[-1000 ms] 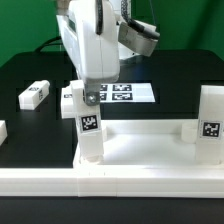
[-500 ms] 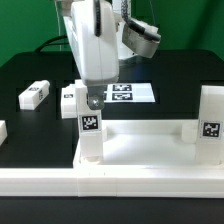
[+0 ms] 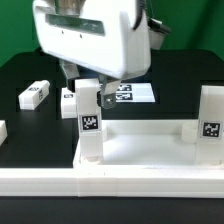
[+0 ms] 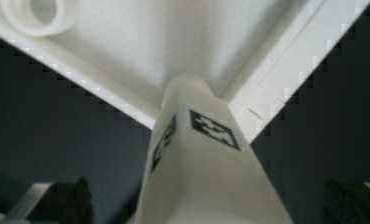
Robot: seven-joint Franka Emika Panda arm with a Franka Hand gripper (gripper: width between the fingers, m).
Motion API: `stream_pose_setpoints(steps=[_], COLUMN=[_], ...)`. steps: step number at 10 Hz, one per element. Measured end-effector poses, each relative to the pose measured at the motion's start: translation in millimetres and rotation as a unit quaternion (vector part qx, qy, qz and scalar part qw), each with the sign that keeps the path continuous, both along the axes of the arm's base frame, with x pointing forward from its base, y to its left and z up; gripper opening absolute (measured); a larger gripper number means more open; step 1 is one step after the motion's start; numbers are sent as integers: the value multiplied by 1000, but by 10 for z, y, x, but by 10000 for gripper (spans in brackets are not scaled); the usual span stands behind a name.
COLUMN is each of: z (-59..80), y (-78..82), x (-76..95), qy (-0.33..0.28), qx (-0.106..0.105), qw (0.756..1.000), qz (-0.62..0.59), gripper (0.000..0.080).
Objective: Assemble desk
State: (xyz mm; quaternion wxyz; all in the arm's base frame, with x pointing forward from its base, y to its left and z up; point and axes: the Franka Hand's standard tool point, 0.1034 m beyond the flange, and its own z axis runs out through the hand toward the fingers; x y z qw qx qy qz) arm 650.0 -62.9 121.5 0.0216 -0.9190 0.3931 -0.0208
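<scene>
At the tabletop's [image 3: 140,165] corner on the exterior view's left, hovering end effector [image 3: 88,97] spread around upright leg [image 3: 90,125], not pinching. Counting second leg [image 3: 210,125] standing opposite, loose leg [image 3: 35,95] lying on table [image 3: 30,60]; judging roughly halfway, remaining legs needing mounting.

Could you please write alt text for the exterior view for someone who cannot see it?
The robot's open fingers straddle the top of an upright white leg standing at a corner of the white tabletop. A second leg stands at the exterior view's right, and a loose leg lies on the black table behind.
</scene>
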Motion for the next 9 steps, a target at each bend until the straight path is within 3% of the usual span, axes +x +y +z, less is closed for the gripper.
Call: stream_pose_setpoints(steps=[4, 9], z=[0, -1], y=[14, 22], x=[2, -4], qy=[-3, -4], qx=[-15, -24], qw=[981, 925], qz=[192, 379], gripper=[649, 649])
